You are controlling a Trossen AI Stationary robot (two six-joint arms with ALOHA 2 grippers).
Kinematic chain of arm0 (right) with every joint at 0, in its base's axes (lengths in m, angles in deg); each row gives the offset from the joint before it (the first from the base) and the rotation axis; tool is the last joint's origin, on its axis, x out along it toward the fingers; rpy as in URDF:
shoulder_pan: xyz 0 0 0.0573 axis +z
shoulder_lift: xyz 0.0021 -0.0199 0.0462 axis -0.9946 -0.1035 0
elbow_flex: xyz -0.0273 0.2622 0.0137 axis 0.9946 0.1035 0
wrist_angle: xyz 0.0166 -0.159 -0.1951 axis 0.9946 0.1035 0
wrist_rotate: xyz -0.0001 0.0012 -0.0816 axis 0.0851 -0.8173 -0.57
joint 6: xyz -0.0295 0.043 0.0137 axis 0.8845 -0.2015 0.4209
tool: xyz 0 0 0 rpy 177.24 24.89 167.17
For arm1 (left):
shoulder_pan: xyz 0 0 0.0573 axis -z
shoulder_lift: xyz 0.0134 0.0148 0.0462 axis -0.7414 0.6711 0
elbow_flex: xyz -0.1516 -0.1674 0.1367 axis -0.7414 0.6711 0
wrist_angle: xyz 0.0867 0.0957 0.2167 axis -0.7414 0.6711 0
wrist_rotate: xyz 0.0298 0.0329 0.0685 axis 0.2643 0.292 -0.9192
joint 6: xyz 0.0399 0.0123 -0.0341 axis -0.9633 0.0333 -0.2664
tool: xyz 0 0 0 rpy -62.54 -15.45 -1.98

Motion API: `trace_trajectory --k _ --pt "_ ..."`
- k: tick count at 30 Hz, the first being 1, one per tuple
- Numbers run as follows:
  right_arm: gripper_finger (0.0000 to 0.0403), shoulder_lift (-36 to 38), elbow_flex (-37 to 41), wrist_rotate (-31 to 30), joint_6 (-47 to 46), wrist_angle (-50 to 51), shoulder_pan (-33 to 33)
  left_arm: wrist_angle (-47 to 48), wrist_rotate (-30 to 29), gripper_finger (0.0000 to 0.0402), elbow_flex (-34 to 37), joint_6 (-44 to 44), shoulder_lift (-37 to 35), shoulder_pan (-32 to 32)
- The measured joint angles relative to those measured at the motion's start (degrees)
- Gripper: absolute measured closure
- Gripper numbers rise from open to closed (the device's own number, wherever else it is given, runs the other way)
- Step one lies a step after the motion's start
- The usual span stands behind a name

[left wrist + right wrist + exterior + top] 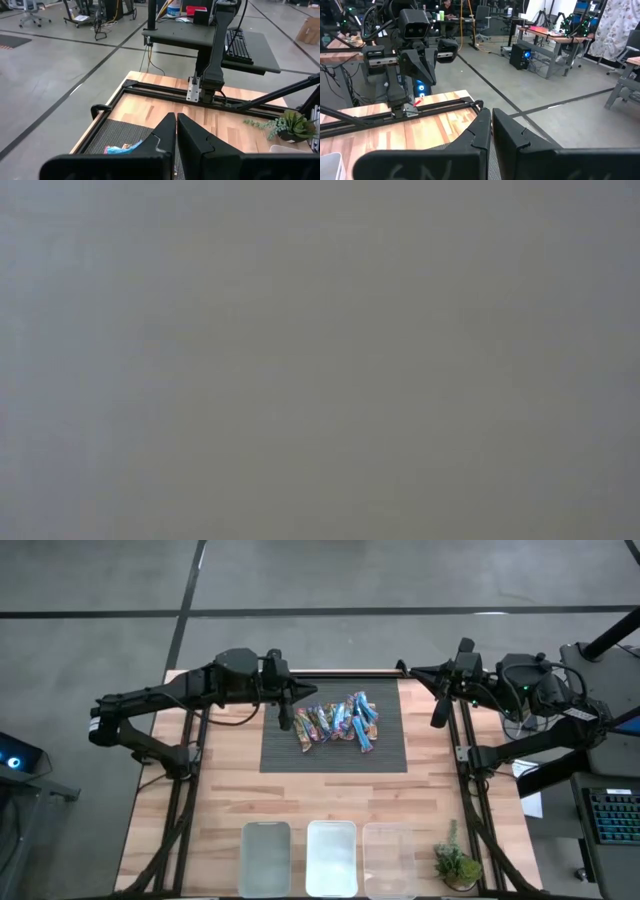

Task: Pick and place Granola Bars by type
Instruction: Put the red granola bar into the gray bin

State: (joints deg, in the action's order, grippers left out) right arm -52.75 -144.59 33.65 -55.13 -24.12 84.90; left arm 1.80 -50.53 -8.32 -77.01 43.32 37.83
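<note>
The Granola Bars lie in one mixed heap on the dark mat, toward the 12 o'clock side of the wooden surface in the high view, with blue, pink and orange wrappers overlapping each other. None of them is sorted yet: the three clear bins stand in a row at the 6 o'clock edge, well apart from the heap, and they seem to hold nothing, though from above this is hard to confirm. A small potted plant stands just beside the bins, at about 5 o'clock. The left gripper hangs at 9 o'clock of the heap, near its edge, with the jaws pressed together and nothing between them. The right gripper waits at 3 o'clock, beyond the mat, its jaws also pressed together and holding nothing. The low view shows only a grey blur. I judge that the task is at its very start. The next move calls for the right jaws to spread, then come down on one bar at the near edge of the heap, so that only this bar is pinched.
</note>
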Motion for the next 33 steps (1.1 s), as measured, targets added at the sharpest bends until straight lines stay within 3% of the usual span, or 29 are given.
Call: trace_trajectory --k 17,33 --pt "0.0394 0.04 2.18 0.02 -1.73 1.36 -0.01 0.0 -0.02 0.0401 0.0 -2.03 -0.02 -0.02" --pt "0.0394 0.0 2.92 0.0 -1.55 1.22 -0.02 0.0 0.11 0.0401 0.0 4.6 -0.02 -0.01"
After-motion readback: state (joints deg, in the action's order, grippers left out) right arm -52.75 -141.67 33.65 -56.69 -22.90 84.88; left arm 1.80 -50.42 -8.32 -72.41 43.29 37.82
